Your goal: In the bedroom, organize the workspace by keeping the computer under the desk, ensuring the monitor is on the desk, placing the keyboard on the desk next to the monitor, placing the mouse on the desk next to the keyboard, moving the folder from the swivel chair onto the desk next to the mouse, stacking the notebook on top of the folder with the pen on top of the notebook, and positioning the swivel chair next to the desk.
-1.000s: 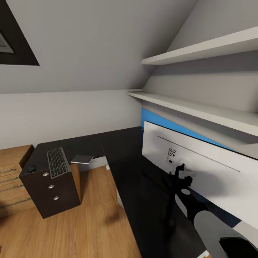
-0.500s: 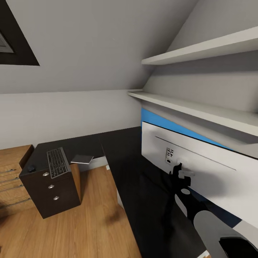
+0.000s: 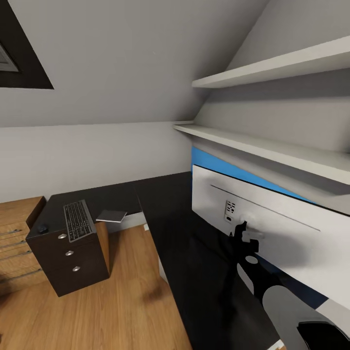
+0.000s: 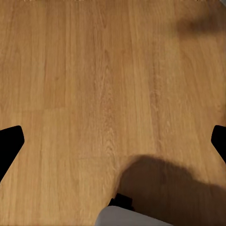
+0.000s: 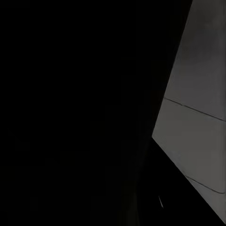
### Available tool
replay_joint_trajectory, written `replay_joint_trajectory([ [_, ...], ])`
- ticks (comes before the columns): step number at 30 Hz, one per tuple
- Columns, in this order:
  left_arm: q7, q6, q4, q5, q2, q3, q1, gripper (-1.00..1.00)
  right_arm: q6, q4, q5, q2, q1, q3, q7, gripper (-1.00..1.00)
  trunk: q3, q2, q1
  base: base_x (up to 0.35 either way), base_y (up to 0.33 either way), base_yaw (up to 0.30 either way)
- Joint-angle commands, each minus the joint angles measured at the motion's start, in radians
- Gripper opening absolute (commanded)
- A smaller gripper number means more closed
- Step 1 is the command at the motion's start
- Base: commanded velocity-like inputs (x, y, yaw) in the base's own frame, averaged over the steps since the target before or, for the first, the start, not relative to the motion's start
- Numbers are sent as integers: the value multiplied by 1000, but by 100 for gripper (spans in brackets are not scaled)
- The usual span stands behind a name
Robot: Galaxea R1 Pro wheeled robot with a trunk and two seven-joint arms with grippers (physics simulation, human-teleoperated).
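- Desk edge runs from near your base toward the far wall, with open wood floor to its left; that strip is your free room.
- You have the monitor standing on the desk with its white back toward you, close under the lower white shelf, the blue panel just behind it.
- Your right gripper sits against the monitor's back near its mount; its jaws look closed on the stem area, but you cannot tell for certain what they hold.
- Your right wrist view gives you mostly black, with a slice of the monitor's grey-white back at one side, so it does not settle the grip.
- Your left gripper's dark fingertips show at both edges of the left wrist view, spread wide apart with nothing between them, over bare floor.
- You see the keyboard lying on the black drawer unit, well apart from the monitor.
- A thin dark notebook lies just beside that unit, on the dark surface by the wall.
- A small dark object rests at the unit's near left corner; it is too small to identify.
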Motion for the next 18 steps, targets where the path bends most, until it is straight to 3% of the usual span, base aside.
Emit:
replay_joint_trajectory([
  [1, -2, -5, 0, 8, 0, 2, -1, 100, -3, 1, -6, 0, 0, 4, -2, -100, -2, -1, 0, 0, 0, 0],
  [10, -2, -3, 0, 8, 1, 3, -1, 100, -3, 1, -6, 0, 0, 4, -2, -100, -2, -1, 0, -20, 18, 0],
  [18, -3, -3, 0, 8, 1, 3, -1, 100, -3, 1, -6, 0, 0, 4, -2, -100, -2, -1, 0, -219, 196, 0],
])
